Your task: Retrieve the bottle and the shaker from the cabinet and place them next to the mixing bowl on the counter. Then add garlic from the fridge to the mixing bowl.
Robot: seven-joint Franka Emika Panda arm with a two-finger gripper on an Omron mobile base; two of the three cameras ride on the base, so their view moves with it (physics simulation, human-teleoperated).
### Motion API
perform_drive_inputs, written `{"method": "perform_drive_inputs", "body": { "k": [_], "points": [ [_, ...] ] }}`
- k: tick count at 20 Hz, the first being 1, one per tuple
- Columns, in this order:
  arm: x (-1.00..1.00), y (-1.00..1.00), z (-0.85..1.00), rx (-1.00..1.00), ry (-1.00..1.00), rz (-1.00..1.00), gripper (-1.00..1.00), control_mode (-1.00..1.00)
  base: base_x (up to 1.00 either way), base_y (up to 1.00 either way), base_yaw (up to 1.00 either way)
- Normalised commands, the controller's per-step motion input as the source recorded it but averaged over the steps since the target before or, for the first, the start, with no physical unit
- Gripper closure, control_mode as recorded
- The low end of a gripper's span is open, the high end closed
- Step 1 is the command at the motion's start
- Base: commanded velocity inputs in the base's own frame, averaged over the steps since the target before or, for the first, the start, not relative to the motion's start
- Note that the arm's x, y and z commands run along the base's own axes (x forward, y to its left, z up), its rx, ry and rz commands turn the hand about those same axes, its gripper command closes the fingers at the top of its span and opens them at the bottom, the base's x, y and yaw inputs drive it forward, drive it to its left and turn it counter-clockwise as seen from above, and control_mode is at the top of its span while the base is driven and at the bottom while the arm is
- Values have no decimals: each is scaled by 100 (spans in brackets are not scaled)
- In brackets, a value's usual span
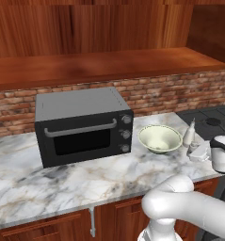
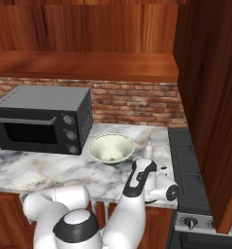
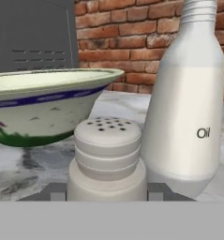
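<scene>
So I've got my gripper (image 3: pixel 107 196) clamped around the white shaker (image 3: pixel 108 157), fingers either side of its body, and it sits low over the marble counter (image 1: pixel 62 183) near the stovetop end; the oil bottle (image 3: pixel 188 103) stands upright just beside it, closer to the brick wall (image 2: pixel 132 108), white with "Oil" printed on it. The mixing bowl (image 1: pixel 159 138) is right there too, cream with a blue band and some green and purple pattern, just beside both, between them and the black toaster oven (image 1: pixel 83 124); the stovetop (image 2: pixel 185 165) sits off to the other side.
</scene>
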Motion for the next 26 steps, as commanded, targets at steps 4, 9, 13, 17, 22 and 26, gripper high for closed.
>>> {"method": "perform_drive_inputs", "body": {
  "k": [4, 9, 13, 17, 22, 26],
  "points": [
    [19, 0, -17, 0, 0, 0, 100, -100, 0, 0, 0],
    [10, 0, -17, 0, 0, 0, 100, -100, 0, 0, 0],
    [0, 0, 0, 0, 0, 0, 100, -100, 0, 0, 0],
    [0, 0, 0, 0, 0, 0, 100, -100, 0, 0, 0],
    [0, 0, 0, 0, 0, 0, -100, -100, 0, 0, 0],
    [0, 0, 0, 0, 0, 0, -100, -100, 0, 0, 0]
  ]
}}
